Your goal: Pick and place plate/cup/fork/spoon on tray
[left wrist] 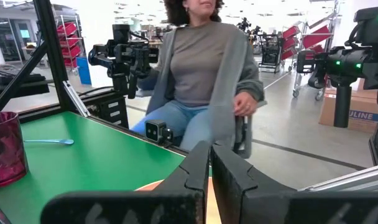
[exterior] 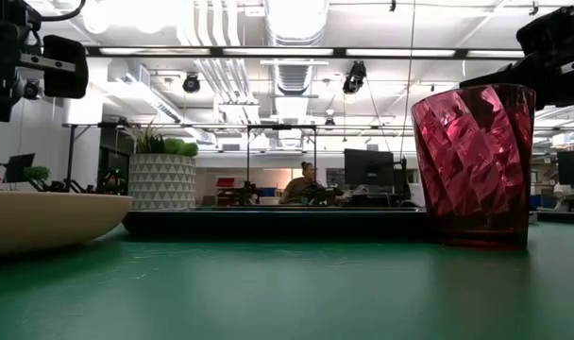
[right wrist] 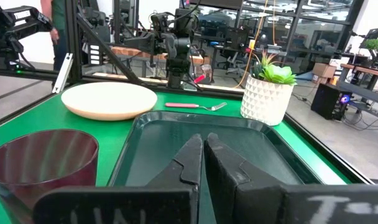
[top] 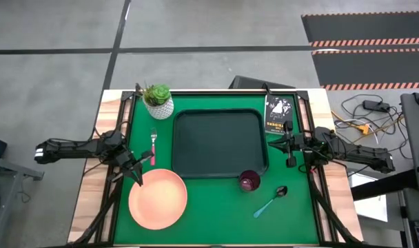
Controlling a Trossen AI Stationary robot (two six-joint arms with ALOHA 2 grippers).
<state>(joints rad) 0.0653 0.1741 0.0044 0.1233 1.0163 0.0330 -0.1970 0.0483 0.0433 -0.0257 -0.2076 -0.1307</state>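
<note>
Just beside the plate (top: 158, 199) hovers the left pincer (top: 138, 175).

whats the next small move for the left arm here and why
Probably open the left gripper and lower it onto the near rim of the plate. Its fingers look shut and it hovers right at the plate's upper-left edge, while the tray is empty and the plate, cup, fork and spoon all lie on the mat. The right gripper waits by the tray's right rim.
</note>
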